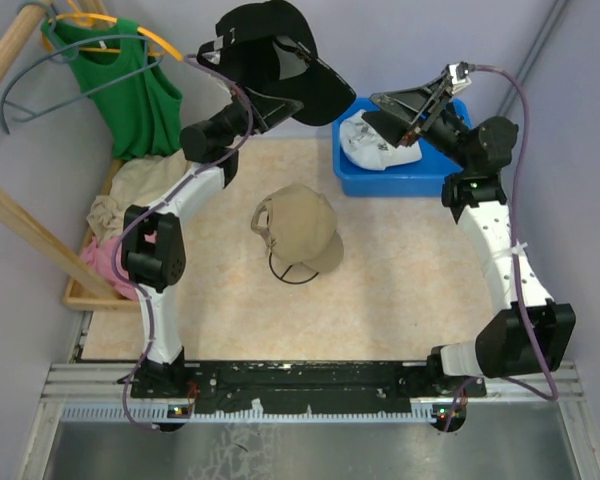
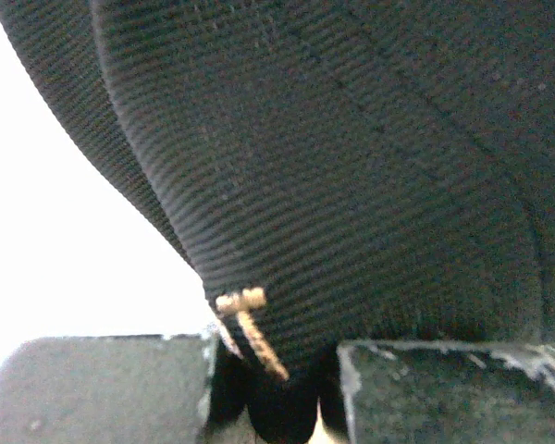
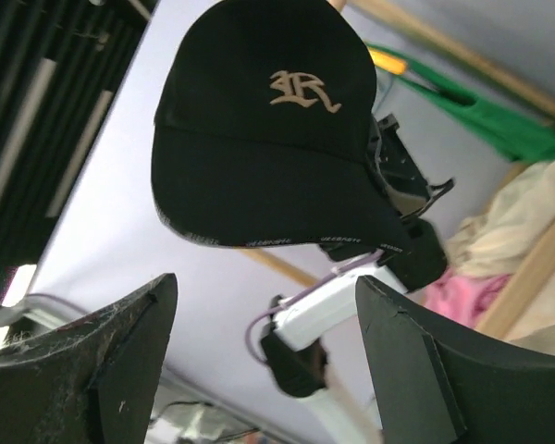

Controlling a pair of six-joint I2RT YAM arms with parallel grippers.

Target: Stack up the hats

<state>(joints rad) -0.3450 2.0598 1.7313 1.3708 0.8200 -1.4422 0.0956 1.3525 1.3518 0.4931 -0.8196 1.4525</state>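
Hats: one black (image 1: 280,50), clamped in left fingers (image 2: 102,388) | one tan (image 1: 300,228) | one white (image 1: 378,140) | right fingers (image 3: 425,370) spread, empty

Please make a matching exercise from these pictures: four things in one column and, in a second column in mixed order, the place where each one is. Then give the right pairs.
Things
1. black hat
2. tan hat
3. white hat
4. green top

Places
A. inside the blue bin
B. on a hanger at the far left
C. in the middle of the table, over a dark wire frame
D. raised in the air, pinched by the left gripper

Pairs: 1-D, 2-C, 3-A, 4-B
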